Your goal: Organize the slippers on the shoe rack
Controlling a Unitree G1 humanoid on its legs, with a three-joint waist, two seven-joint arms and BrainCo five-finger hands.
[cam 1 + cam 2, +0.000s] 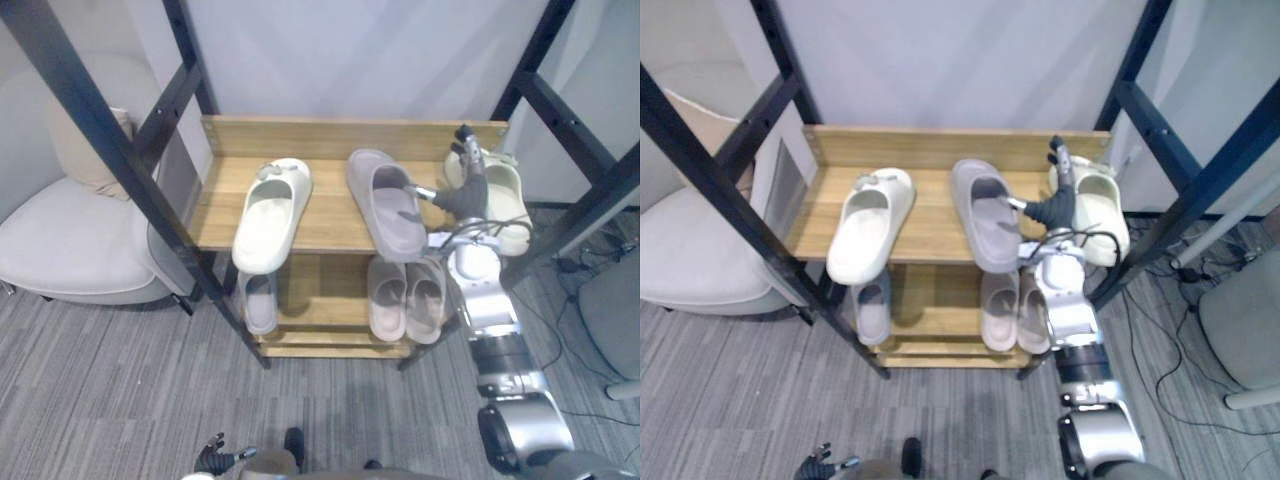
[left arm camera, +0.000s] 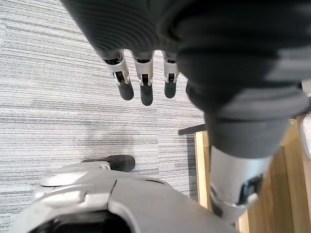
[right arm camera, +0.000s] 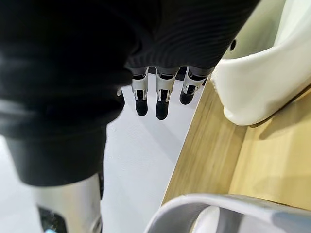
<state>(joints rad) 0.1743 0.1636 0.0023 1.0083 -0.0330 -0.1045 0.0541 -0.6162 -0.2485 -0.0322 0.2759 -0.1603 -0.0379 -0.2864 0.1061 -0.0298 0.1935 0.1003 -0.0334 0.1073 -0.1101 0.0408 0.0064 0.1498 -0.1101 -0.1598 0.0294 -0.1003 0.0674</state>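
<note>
1. Two hands, both empty. Your right hand hangs over the top shelf of the shoe rack. Its fingers are straight and released, in the gap between the grey slipper and the right cream slipper. I cannot tell whether the thumb touches the grey one
2. Your left hand is low over the carpet, fingers relaxed and idle
3. The step looks like a pick-up not yet made, since the grey slipper lies between the two cream ones. Commit to one slipper and curl round its upper band, not its edge. Lift straight up before moving sideways, because both neighbours sit close to your hand
4. The shelf is smooth wood with a raised back board, so a nudged slipper will probably slide. The near end of the left cream slipper already juts past the front edge, so set things down well back
5. On the lower shelf, a single grey slipper lies left and a pale pair lies right
6. Black frame posts flank the rack and an armchair stands to your left. Keep your elbow swing narrow
</note>
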